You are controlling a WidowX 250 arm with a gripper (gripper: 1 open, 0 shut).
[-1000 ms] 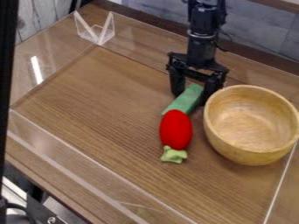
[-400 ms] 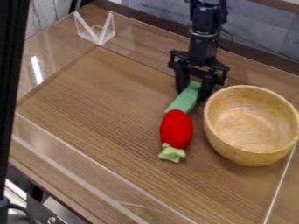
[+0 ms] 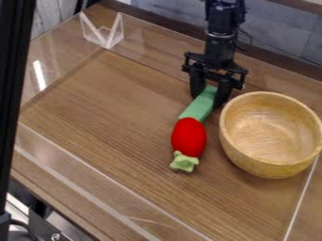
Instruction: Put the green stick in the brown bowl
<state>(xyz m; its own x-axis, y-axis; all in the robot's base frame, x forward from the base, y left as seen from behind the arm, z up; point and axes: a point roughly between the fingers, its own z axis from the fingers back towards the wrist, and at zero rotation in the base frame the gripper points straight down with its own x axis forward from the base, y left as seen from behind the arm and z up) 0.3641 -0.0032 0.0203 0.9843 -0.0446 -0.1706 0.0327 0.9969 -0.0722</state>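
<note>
The green stick (image 3: 198, 106) lies on the wooden table, slanting from upper right to lower left, its lower end against a red toy vegetable (image 3: 189, 138). My black gripper (image 3: 210, 90) points down over the stick's upper end, and its fingers are shut on that end. The brown bowl (image 3: 270, 133), round, light tan wood, stands upright and empty just right of the stick and gripper.
The red toy vegetable has a small green stem (image 3: 185, 164) at its near end. A clear folded plastic stand (image 3: 102, 31) sits at the back left. Transparent walls run along the table's edges. A dark post (image 3: 13, 66) crosses the left side.
The gripper's fingers have closed in on the stick's upper end. The stick and the red toy have shifted slightly.
</note>
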